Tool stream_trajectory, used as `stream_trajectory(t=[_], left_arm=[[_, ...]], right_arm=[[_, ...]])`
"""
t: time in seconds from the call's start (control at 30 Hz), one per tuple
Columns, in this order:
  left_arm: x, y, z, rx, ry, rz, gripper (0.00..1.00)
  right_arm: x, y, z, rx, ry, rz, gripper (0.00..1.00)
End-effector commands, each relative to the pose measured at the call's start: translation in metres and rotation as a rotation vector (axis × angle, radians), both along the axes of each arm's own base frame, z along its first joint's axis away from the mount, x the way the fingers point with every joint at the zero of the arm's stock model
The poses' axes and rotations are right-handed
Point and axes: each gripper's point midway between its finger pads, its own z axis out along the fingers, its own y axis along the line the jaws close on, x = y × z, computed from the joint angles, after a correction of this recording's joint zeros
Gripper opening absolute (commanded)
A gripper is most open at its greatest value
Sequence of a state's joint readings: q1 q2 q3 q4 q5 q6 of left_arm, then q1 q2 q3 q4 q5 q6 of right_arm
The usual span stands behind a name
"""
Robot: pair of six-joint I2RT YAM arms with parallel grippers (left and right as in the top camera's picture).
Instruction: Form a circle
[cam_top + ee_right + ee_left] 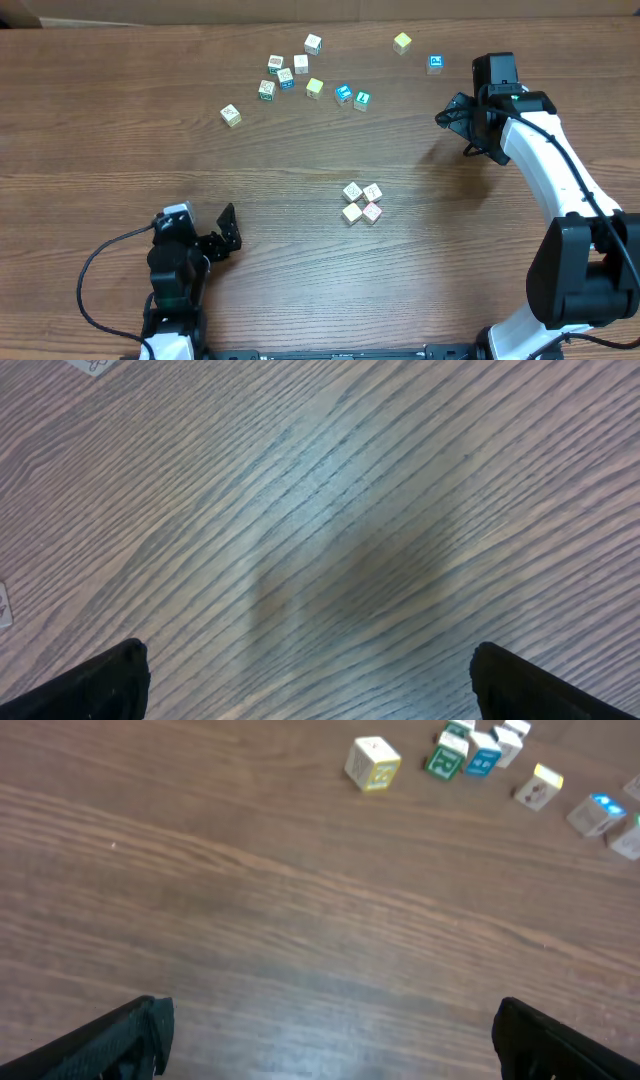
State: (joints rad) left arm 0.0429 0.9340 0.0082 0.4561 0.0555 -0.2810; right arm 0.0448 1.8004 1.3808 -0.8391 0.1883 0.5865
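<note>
The bench is brown wood grain and fills every view. My right arm, white and black, reaches up the right side of the overhead frame. My left arm is a short dark shape at the lower left, with a black cable looping off it.

My right claw sits at the upper right, over bare wood, jaws spread wide with nothing between them. Its own camera shows only grain between the two black fingers, plus pale slivers at the left edge and upper left corner that I cannot make out. My left claw is at the lower left, also wide open and empty. It points toward the upper right of the frame, well apart from every cube.

The loose cubes lie scattered across the top middle of the overhead frame, some touching, some apart. A few of them show along the top right of my left wrist view.

The circle sits just right of the overhead frame's centre. It is four pale cubes packed two by two, sides touching. The lower right one is marked pink-red. It lies between my two claws and touches neither.

Off by themselves are a lone cube left of the scatter, a yellow cube at the top, and a blue cube near my right claw.
</note>
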Motion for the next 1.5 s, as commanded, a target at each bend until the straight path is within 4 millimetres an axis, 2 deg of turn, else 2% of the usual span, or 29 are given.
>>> stream_trajectory(t=[0.0,0.33,0.5,0.6,0.63,0.93,1.07,1.3,1.47], left_arm=[[-0.006,0.001,-0.003,0.026,0.021,-0.001,0.99],[-0.024,0.001,-0.011,0.024,0.082,-0.002,1.0],[-0.035,0.0,-0.004,0.052,0.069,-0.017,1.0],[-0.03,0.0,0.023,0.101,-0.055,-0.038,0.99],[-0.028,-0.001,0.042,0.105,-0.137,-0.037,1.0],[-0.032,-0.008,0.103,0.244,-0.405,-0.085,1.0],[-0.031,-0.005,0.101,0.264,-0.393,-0.075,0.99],[-0.031,-0.004,0.1,0.402,-0.39,-0.105,0.99],[-0.031,-0.005,0.102,0.403,-0.397,-0.114,1.0]], right_arm=[[0.006,-0.002,0.009,-0.013,-0.027,-0.002,1.0],[0.006,-0.002,0.009,-0.013,-0.027,-0.002,1.0],[0.006,-0.002,0.009,-0.013,-0.027,-0.002,1.0],[0.006,-0.002,0.009,-0.013,-0.027,-0.002,1.0],[0.006,-0.002,0.009,-0.013,-0.027,-0.002,1.0],[0.006,-0.002,0.009,-0.013,-0.027,-0.002,1.0],[0.006,-0.002,0.009,-0.013,-0.027,-0.002,1.0],[0.006,-0.002,0.009,-0.013,-0.027,-0.002,1.0],[0.006,-0.002,0.009,-0.013,-0.027,-0.002,1.0]])
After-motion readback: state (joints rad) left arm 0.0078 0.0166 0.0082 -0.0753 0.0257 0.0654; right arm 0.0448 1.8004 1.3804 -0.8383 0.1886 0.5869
